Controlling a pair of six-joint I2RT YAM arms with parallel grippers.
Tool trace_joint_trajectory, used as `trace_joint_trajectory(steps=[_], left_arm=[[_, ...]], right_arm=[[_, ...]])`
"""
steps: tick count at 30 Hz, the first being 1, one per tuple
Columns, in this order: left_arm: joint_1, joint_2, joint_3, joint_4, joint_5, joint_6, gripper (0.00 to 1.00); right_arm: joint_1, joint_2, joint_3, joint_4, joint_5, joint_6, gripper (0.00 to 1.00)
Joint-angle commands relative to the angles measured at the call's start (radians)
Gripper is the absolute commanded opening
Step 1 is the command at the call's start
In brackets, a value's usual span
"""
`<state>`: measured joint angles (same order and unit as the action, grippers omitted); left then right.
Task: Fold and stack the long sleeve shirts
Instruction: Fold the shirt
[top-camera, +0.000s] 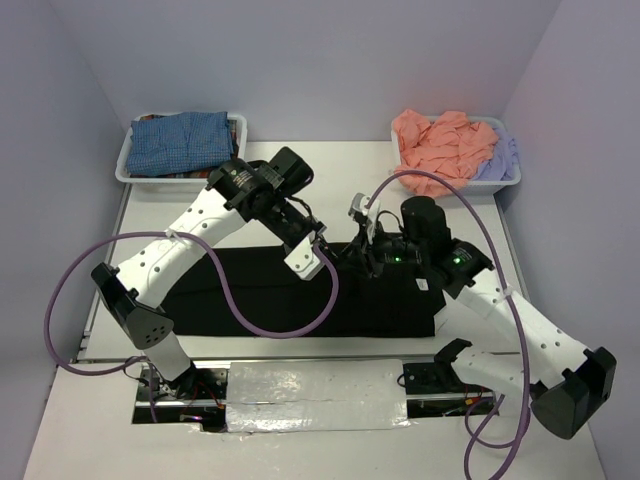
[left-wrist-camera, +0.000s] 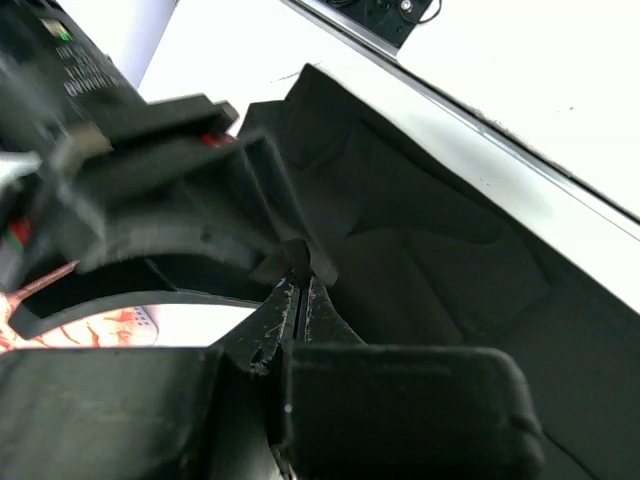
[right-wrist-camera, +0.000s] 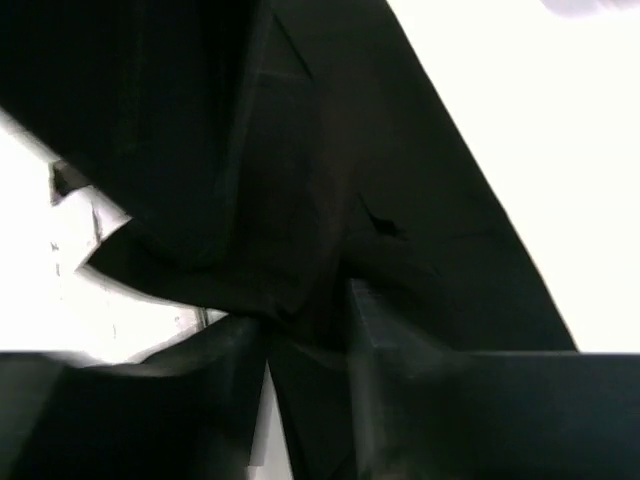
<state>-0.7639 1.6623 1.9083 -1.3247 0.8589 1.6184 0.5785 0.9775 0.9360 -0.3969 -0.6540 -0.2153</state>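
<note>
The black long sleeve shirt (top-camera: 250, 300) lies across the table's middle as a long flat band. My left gripper (top-camera: 322, 247) sits at its far edge near the centre. In the left wrist view that gripper (left-wrist-camera: 300, 285) is shut, with a small peak of the black cloth (left-wrist-camera: 450, 250) pinched at its tips. My right gripper (top-camera: 352, 250) is just to the right of it, nearly touching. In the right wrist view its fingers (right-wrist-camera: 370, 330) stand apart with a fold of the black shirt (right-wrist-camera: 300, 150) between them; the picture is blurred.
A white bin (top-camera: 125, 165) at the back left holds a blue-checked shirt (top-camera: 185, 140). A second bin (top-camera: 510, 180) at the back right holds a salmon-pink shirt (top-camera: 445, 145) and a lavender one (top-camera: 502, 155). A foil-taped strip (top-camera: 315, 395) runs along the near edge between the arm bases.
</note>
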Motion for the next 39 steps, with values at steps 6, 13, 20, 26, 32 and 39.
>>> trace_joint_trajectory(steps=[6, 13, 20, 26, 32, 39], left_arm=[[-0.005, -0.048, -0.028, 0.024, 0.06, -0.124, 0.0], [-0.005, -0.131, -0.21, 0.367, -0.033, -0.555, 0.38], [0.002, -0.197, -0.354, 0.582, -0.196, -0.829, 0.66], [0.003, -0.286, -0.517, 0.732, -0.215, -0.91, 0.86], [0.003, -0.348, -0.679, 0.938, -0.21, -1.15, 0.99], [0.0, -0.365, -0.782, 1.171, -0.363, -1.328, 0.99]], right_arm=[[0.018, -0.025, 0.0, 0.121, 0.154, 0.051, 0.03], [0.03, -0.071, -0.04, 0.113, 0.133, 0.085, 0.0], [0.035, -0.106, -0.077, 0.13, 0.125, 0.117, 0.0], [0.035, -0.082, -0.062, 0.136, 0.166, 0.162, 0.0], [0.035, 0.006, 0.007, 0.098, 0.211, 0.313, 0.0], [0.037, 0.044, 0.011, 0.136, 0.234, 0.424, 0.0]])
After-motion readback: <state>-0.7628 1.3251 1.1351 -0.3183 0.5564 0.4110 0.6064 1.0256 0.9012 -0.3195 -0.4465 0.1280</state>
